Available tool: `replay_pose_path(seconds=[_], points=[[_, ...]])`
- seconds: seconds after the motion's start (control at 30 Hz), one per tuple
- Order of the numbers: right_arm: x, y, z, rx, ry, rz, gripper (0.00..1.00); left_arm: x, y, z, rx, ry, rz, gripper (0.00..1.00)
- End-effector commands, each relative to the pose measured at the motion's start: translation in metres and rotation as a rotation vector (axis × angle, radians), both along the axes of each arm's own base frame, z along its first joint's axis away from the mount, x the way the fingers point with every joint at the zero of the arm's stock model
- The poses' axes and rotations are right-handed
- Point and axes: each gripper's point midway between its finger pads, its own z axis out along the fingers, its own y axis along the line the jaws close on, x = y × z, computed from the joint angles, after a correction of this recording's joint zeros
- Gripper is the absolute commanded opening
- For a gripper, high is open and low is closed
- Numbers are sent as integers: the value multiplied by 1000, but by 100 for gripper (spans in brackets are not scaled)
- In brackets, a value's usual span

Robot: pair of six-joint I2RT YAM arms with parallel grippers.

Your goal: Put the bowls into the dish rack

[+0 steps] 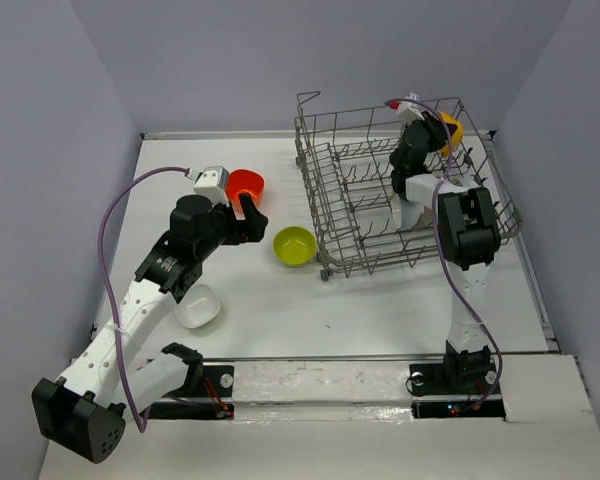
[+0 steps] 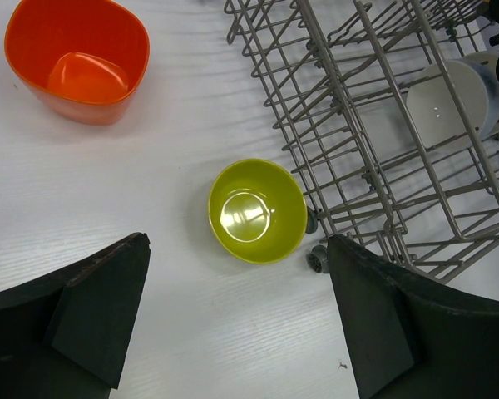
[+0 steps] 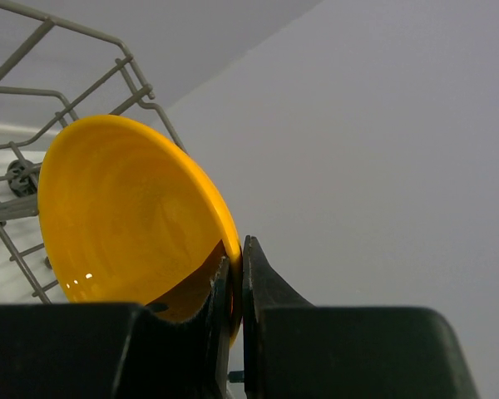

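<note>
Table (image 1: pixel 380 310) holds dish rack (image 1: pixel 314 200), red bowl (image 1: pixel 245 185), green bowl (image 1: pixel 294 246), white bowl (image 1: pixel 198 307)

From the overhead camera I see a white table (image 1: pixel 380 320) filling the middle of the frame. It is boxed in by plain, pale lavender-grey panels: a back wall (image 1: pixel 310 50) across the top, a left wall (image 1: pixel 40 180) and a right wall (image 1: pixel 580 150) slanting down either side. A thin grey rail (image 1: pixel 536 290) follows the table's right edge, and a white strip (image 1: pixel 320 375) crosses the lower part of the frame. The light is soft and even, and the shadows on the tabletop are faint. I see no window.
</note>
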Motion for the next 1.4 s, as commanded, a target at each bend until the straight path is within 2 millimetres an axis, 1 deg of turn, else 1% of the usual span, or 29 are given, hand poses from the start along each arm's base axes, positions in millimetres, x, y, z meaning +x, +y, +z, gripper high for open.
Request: replay_pose_path(seconds=[0.0, 0.27, 0.37, 0.57, 0.63, 0.83, 0.9, 0.97, 1.07, 1.1, 1.13, 1.17, 1.2, 1.23, 1.3, 1.37], points=[[5, 4, -1, 36, -60, 10, 1, 0, 0, 6, 1, -41, -3, 97], [11, 6, -14, 50, -30, 15, 1, 1, 0, 5, 4, -37, -5, 96], [12, 6, -18, 58, -25, 16, 3, 1, -1, 5, 3, -37, -6, 96], [15, 7, -31, 73, -1, 19, 17, 1, -1, 4, 3, -35, -5, 96], [16, 7, -36, 75, 11, 20, 18, 1, -1, 4, 4, -35, -6, 96], [16, 8, -40, 79, 18, 20, 30, 1, -1, 4, 3, -35, -4, 96], [16, 8, -40, 79, 19, 19, 34, 1, 0, 4, 4, -33, -5, 96], [16, 8, -40, 82, 16, 18, 35, 1, -1, 4, 3, -35, -5, 96], [16, 7, -36, 91, 9, 13, 45, 0, 0, 3, 5, -34, -5, 97], [16, 7, -35, 96, 8, 12, 53, 0, 0, 3, 4, -33, -5, 97], [17, 7, -29, 104, -2, 14, 55, 0, 0, 3, 4, -34, -3, 96], [17, 8, -32, 119, 9, 15, 57, 0, 0, 3, 5, -34, -5, 96], [18, 8, -30, 128, 4, 16, 59, 0, 0, 3, 4, -33, -5, 96], [19, 9, -22, 142, -16, 19, 60, 0, 0, 3, 4, -34, -3, 96], [19, 10, -22, 173, -16, 20, 61, 0, 0, 3, 4, -33, -3, 96], [20, 11, -13, 215, -40, 26, 63, 0, 0, 4, 2, -36, -3, 97]])
